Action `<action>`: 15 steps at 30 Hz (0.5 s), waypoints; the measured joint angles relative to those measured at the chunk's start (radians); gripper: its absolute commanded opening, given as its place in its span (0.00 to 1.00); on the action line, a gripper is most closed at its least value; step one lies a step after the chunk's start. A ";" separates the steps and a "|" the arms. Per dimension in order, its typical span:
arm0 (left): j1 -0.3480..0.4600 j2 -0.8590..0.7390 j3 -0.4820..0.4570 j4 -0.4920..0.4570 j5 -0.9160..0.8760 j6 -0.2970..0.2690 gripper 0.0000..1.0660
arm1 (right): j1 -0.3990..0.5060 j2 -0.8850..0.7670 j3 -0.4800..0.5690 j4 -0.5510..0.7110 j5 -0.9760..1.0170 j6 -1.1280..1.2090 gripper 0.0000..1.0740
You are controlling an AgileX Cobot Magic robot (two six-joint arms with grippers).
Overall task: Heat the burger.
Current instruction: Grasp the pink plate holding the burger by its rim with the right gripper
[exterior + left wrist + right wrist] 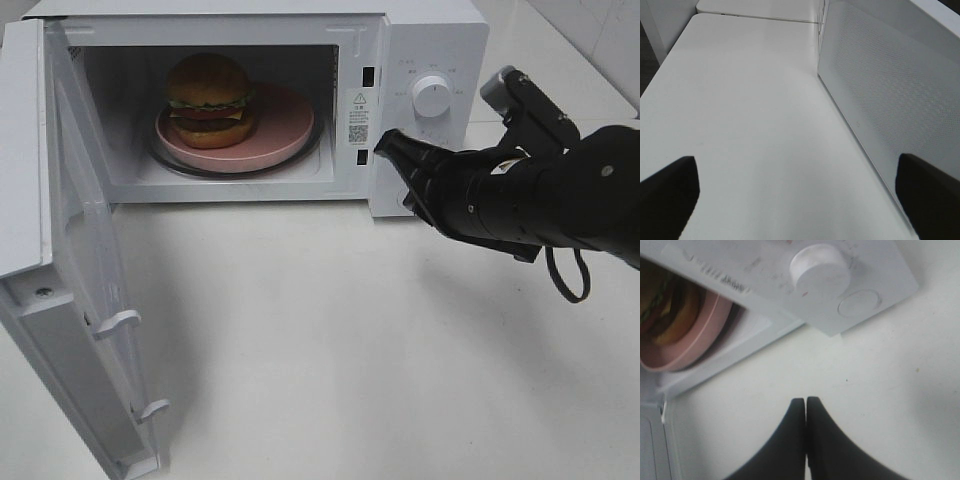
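Note:
The burger (209, 98), with a golden-brown bun, lettuce and a dark patty, sits on a pink plate (285, 125) inside the open white microwave (430, 40). In the right wrist view the burger (657, 305) is a blur at the picture's edge, on the plate (707, 330). My right gripper (385, 146) is shut with nothing in it, its tip just in front of the control panel's lower corner; the right wrist view shows the fingers (805, 400) pressed together. My left gripper (796, 165) is open and empty over bare table, outside the exterior high view.
The microwave door (70, 280) swings wide open toward the front left. A round dial (431, 96) and a flat round button (859, 302) sit on the control panel. A perforated grey panel (880, 85) runs along one side of the left gripper. The white table (350, 330) stretches in front.

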 measured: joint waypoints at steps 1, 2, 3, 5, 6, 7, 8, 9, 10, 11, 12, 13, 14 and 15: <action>0.000 0.000 0.000 0.000 0.000 0.000 0.94 | 0.000 0.000 0.000 0.000 0.000 0.000 0.00; 0.000 0.000 0.000 0.000 0.000 0.000 0.94 | 0.000 -0.011 -0.002 0.000 0.044 -0.051 0.00; 0.000 0.000 0.000 0.000 0.000 0.000 0.94 | 0.000 -0.031 -0.011 0.000 0.132 -0.140 0.00; 0.000 0.000 0.000 0.000 0.000 0.000 0.94 | 0.000 -0.044 -0.026 -0.003 0.227 -0.230 0.00; 0.000 0.000 0.000 0.000 0.000 0.000 0.94 | 0.000 -0.044 -0.026 -0.003 0.227 -0.230 0.00; 0.000 0.000 0.000 0.000 0.000 0.000 0.94 | 0.000 -0.047 -0.034 -0.010 0.263 -0.270 0.00; 0.000 0.000 0.000 0.000 0.000 0.000 0.94 | 0.000 -0.052 -0.054 -0.041 0.350 -0.329 0.00; 0.000 0.000 0.000 0.000 0.000 0.000 0.94 | 0.000 -0.052 -0.054 -0.041 0.350 -0.329 0.00; 0.000 0.000 0.000 0.000 0.000 0.000 0.94 | 0.000 -0.054 -0.067 -0.070 0.399 -0.348 0.00; 0.000 0.000 0.000 0.000 0.000 0.000 0.94 | 0.000 -0.054 -0.096 -0.151 0.494 -0.367 0.00; 0.000 0.000 0.000 0.000 0.000 0.000 0.94 | 0.000 -0.054 -0.096 -0.151 0.494 -0.367 0.00; 0.000 0.000 0.000 0.000 0.000 0.000 0.94 | 0.000 -0.054 -0.123 -0.244 0.580 -0.379 0.01; 0.000 0.000 0.000 0.000 0.000 0.000 0.94 | 0.000 -0.054 -0.123 -0.244 0.580 -0.379 0.01; 0.000 0.000 0.000 0.000 0.000 0.000 0.94 | 0.000 -0.054 -0.139 -0.301 0.629 -0.380 0.01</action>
